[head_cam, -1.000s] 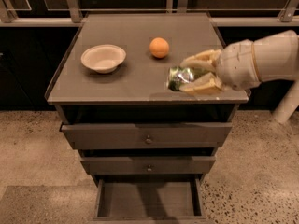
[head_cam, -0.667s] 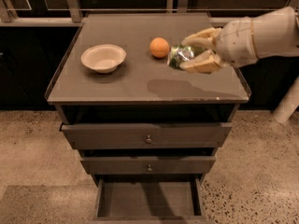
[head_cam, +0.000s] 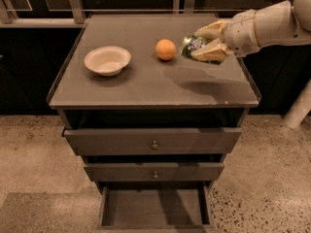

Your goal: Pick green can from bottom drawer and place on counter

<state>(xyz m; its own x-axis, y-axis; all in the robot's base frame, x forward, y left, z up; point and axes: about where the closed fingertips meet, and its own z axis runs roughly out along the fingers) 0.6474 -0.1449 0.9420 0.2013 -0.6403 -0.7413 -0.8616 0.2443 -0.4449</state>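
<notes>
My gripper (head_cam: pixel 200 43) comes in from the right and is shut on the green can (head_cam: pixel 193 46), holding it on its side above the right part of the counter (head_cam: pixel 146 84). The can is shiny green with a silver end facing left. It hangs just right of an orange fruit (head_cam: pixel 165 49). The can's shadow falls on the counter below it. The bottom drawer (head_cam: pixel 154 208) is pulled open at the foot of the cabinet, and the part I see holds nothing.
A white bowl (head_cam: pixel 107 60) sits on the counter's left side. Two wider drawers with small knobs (head_cam: pixel 154 144) are slightly open above the bottom drawer. A dark railing runs behind the cabinet. Speckled floor lies around it.
My gripper has carried the green can up and back over the counter, from near the front right edge to beside the orange fruit.
</notes>
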